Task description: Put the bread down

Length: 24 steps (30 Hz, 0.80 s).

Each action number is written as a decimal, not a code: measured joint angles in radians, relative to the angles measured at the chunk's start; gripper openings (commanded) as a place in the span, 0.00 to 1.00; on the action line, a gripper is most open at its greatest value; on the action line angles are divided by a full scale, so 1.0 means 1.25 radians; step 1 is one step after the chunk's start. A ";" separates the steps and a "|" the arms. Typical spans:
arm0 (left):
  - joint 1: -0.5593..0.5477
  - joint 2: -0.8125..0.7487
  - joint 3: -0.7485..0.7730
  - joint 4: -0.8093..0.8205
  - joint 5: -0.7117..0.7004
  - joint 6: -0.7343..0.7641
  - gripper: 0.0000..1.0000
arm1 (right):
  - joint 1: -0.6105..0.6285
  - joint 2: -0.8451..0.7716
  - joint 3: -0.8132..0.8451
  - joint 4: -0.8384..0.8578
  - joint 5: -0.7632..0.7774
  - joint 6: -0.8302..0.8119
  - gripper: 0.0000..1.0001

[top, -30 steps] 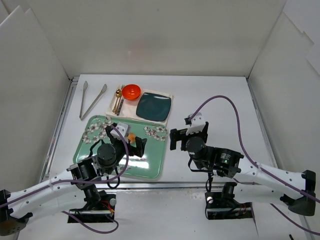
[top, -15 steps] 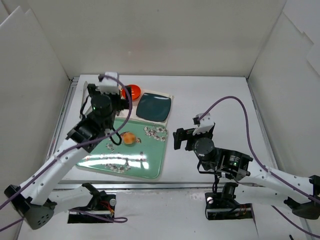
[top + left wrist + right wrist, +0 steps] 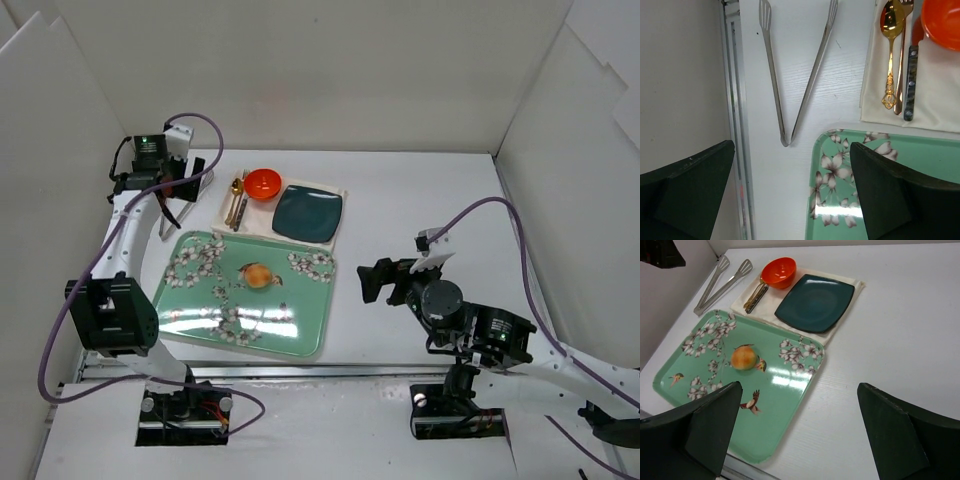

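1 overhead view, 2 wrist views, all with tray (image 3: 290, 325).

Tongs (image 3: 774, 75) are lying at 11 o'clock from the floral tray (image 3: 300, 300); the napkin (image 3: 930, 110) at 12 is carrying cutlery (image 3: 237, 200), bowl (image 3: 263, 183), plate (image 3: 308, 212).

No readable text, labels, brands or numbers in any view. The green tray (image 3: 300, 315) carries only a flower-and-bird print, no lettering.
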 measured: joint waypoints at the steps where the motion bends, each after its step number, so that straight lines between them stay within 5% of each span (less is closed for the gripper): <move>1: 0.017 0.019 0.015 -0.016 0.023 0.017 0.96 | 0.000 -0.002 0.000 -0.004 -0.008 0.003 0.98; 10: 0.138 0.175 0.147 -0.073 0.201 0.121 1.00 | 0.000 0.003 0.003 -0.026 -0.098 0.027 0.98; 24: 0.179 0.426 0.291 -0.115 0.313 0.160 1.00 | 0.000 -0.036 0.003 -0.031 -0.080 0.033 0.98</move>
